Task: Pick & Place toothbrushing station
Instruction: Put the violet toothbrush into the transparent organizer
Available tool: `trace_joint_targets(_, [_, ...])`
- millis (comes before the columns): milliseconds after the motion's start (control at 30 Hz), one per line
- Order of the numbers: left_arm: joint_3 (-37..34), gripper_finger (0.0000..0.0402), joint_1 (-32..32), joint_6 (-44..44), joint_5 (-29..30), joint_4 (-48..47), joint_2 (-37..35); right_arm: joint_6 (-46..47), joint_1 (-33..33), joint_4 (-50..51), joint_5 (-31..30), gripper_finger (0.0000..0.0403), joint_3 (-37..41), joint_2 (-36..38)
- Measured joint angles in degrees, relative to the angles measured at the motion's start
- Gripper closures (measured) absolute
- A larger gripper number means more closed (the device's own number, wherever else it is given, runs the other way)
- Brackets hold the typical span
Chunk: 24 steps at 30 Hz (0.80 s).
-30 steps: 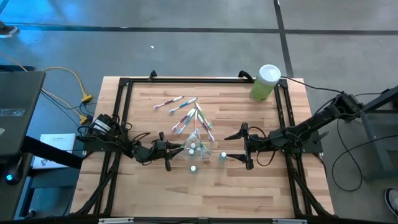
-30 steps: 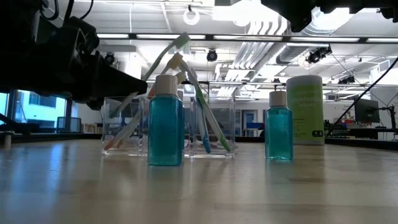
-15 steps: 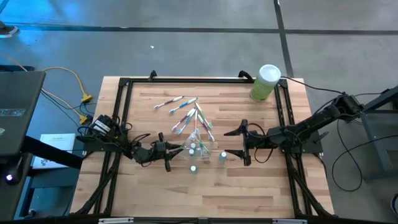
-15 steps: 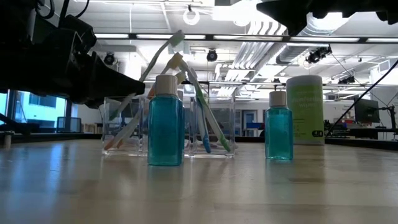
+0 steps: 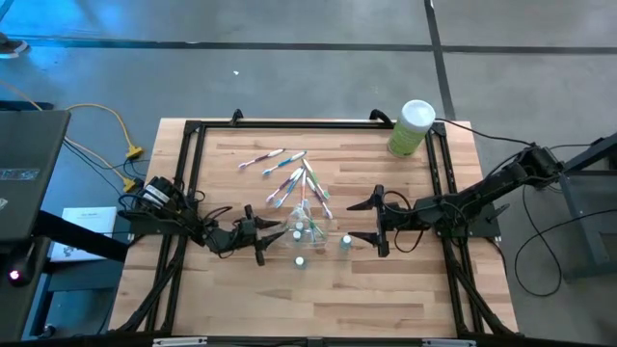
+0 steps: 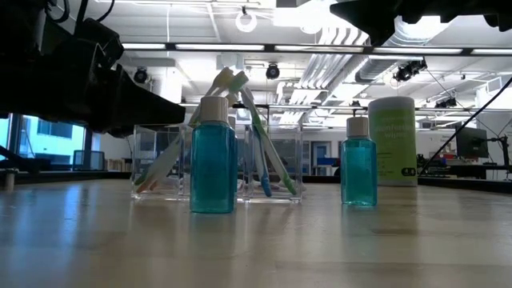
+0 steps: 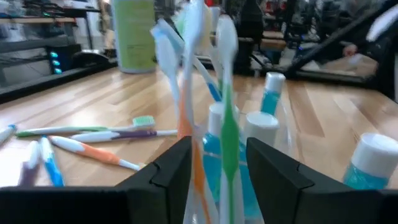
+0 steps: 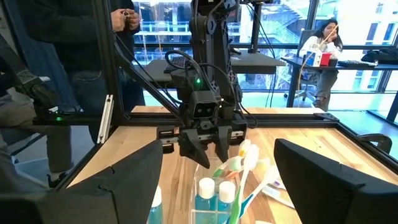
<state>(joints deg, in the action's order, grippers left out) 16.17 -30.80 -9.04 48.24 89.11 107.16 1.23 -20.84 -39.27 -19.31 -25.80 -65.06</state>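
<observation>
A small clear holder [image 5: 308, 232] stands mid-table with several pastel toothbrushes leaning in it [image 6: 264, 136] and white-capped blue tubes inside. Two more tubes stand on the table beside it [image 6: 213, 156] [image 6: 358, 164]. Several toothbrushes [image 5: 275, 166] lie flat behind it. My left gripper [image 5: 275, 234] is at the holder's left side, slightly open. An orange and a green brush handle stand in the gap between its fingers [image 7: 217, 180]. My right gripper [image 5: 362, 223] is wide open to the right of the holder, level with it [image 8: 217, 180].
A tall green canister with a white lid [image 5: 412, 127] stands at the far right corner. A black frame [image 5: 193, 173] runs around the wooden table top. People stand and sit beyond the table in the right wrist view [image 8: 68, 37].
A toothbrush that leaned far out of the holder toward my left gripper has dropped lower and now stands steeper among the others. My right gripper has edged a little toward the back of the table.
</observation>
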Motion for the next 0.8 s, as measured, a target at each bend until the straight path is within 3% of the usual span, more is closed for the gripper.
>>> trace_joint_targets(433, [0.0, 0.0252, -7.3, 10.9, 12.4, 0.0, -15.4, -1.1, 0.4, 1.4, -0.2, 0.0102, 0.0, 0.0])
trace_joint_targets(567, [0.0, 0.0252, -5.2, 6.0, 7.5, -6.8, -21.5, -1.5, 1.6, 1.7, -0.2, 0.0102, 0.0, 0.0])
trace_joint_targets(800, [0.0, 0.0252, 3.8, 1.5, -8.2, -18.0, -31.7, -1.6, 2.6, 2.2, 0.6, 0.0102, 0.0, 0.0])
